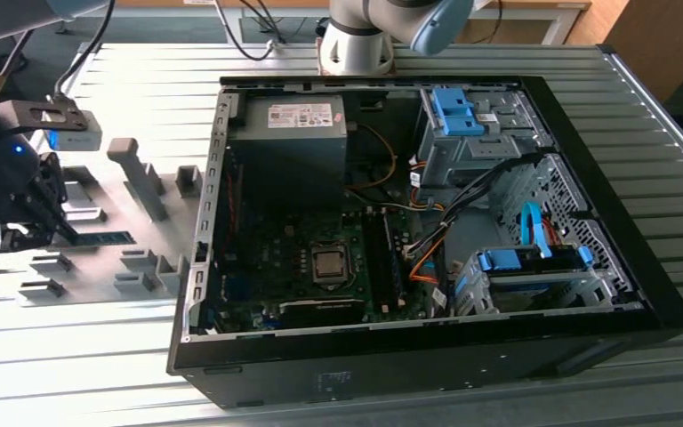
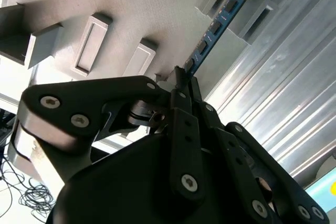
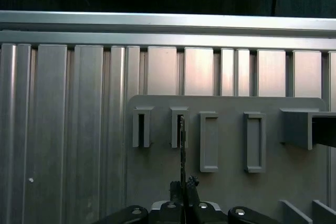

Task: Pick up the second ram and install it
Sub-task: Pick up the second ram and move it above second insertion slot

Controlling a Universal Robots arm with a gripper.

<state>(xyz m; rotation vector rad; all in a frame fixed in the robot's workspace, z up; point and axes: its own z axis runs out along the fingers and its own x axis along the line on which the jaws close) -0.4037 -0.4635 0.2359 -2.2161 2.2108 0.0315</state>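
Closest to the lens, the black claw [image 2: 182, 75] appears to be clamped on one end of the ram stick [image 2: 216, 24], a fingertip pressed to each flat face. The blue-green stick stands on edge, its far end free above the grey holder blocks [image 2: 257, 9]. In the first wrist view the stick [image 3: 182, 145] shows edge-on, a thin line running from the claw [image 3: 184, 186] across one slot. At the exterior view's left, claw [image 1: 47, 227] and stick [image 1: 110, 237] sit over a grey plate [image 1: 104, 191] on the ribbed metal counter [image 1: 140, 89], well apart from the memory slots [image 1: 386, 258] inside the open computer case [image 1: 437, 360].
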